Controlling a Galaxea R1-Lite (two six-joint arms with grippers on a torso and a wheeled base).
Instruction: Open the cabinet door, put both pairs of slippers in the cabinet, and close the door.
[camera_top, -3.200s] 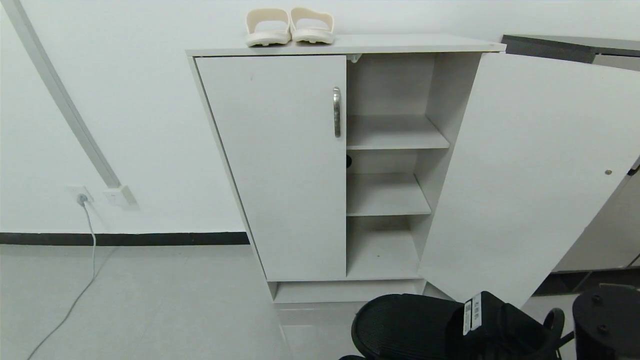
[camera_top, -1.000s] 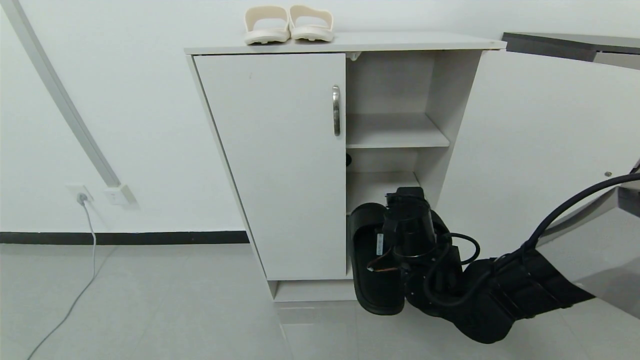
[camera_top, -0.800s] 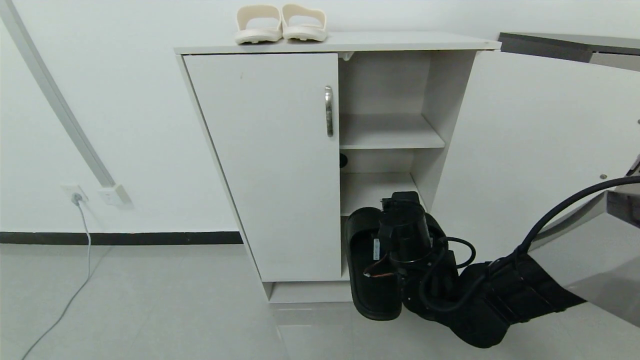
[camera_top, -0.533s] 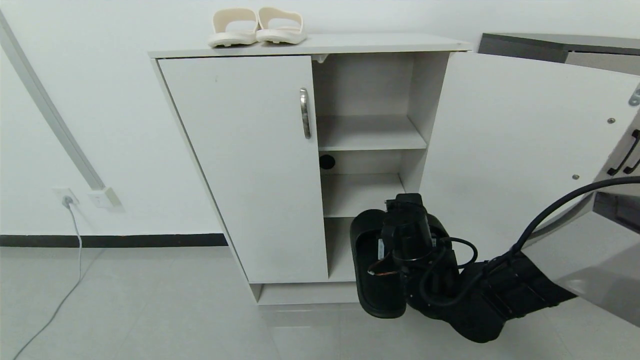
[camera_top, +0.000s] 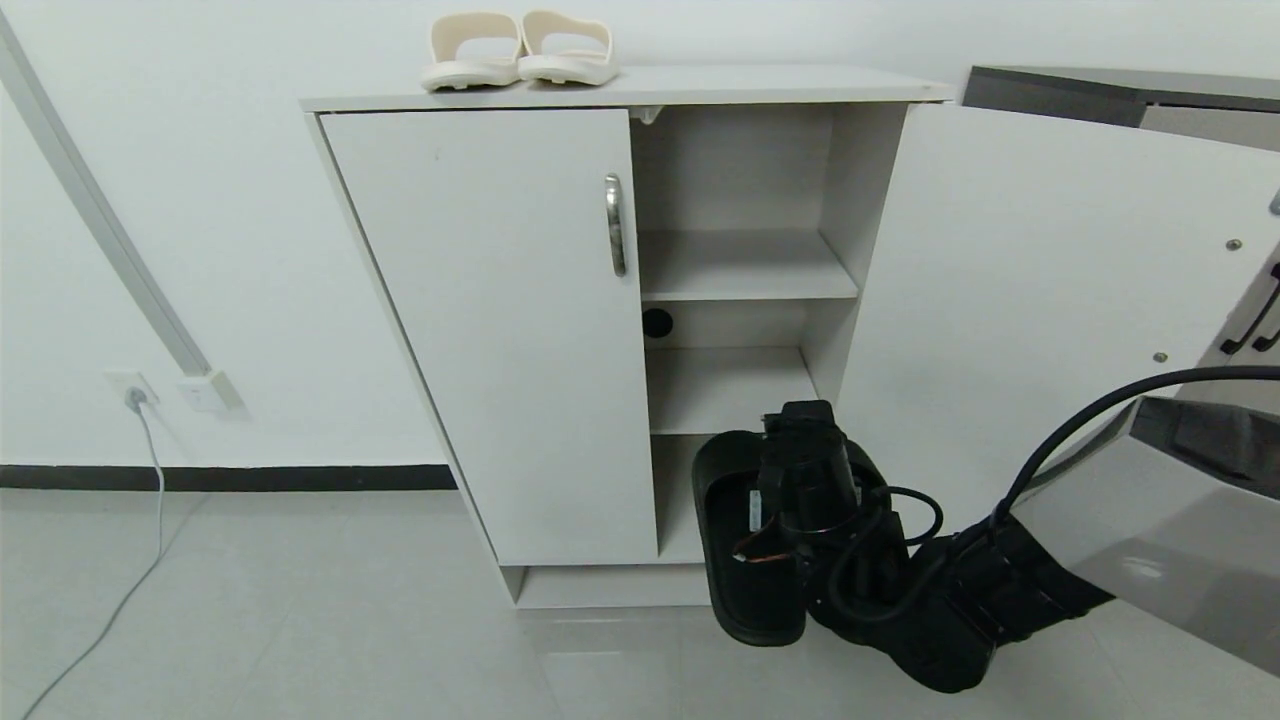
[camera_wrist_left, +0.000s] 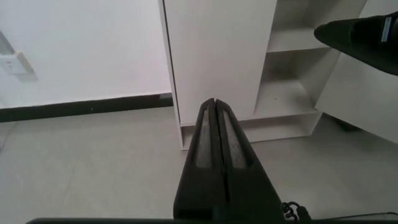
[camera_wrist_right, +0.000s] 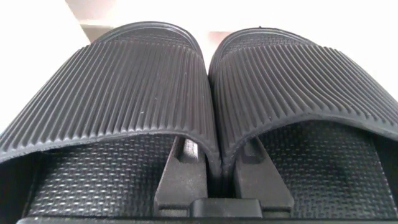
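— What is your right hand doing?

— My right hand is clamped on the pair of black slippers. My fingers sit under the two ribbed straps where they meet and pinch the inner edges together, so the slippers lie side by side, touching.

— Where is the pair?

— Held up on end in front of the lowest compartment of the cabinet, at its open right half. I cannot tell whether it touches the cabinet's edge.

— And the doors?

— The right door stands swung wide to my right. The left door is closed, with its metal handle upright by the inner edge. Behind the open half I see the upper shelf and the middle shelf, both bare.

— The other pair?

— The cream slippers sit side by side on top of the cabinet, above the left door, toes toward me.

— Your left hand?

— My left hand has its fingers pressed flat together with nothing between them. It hangs over the floor, well apart from the cabinet and pointing at the foot of the left door.

— Anything else?

— A socket on the wall to my left, with a cable trailing down to the floor.
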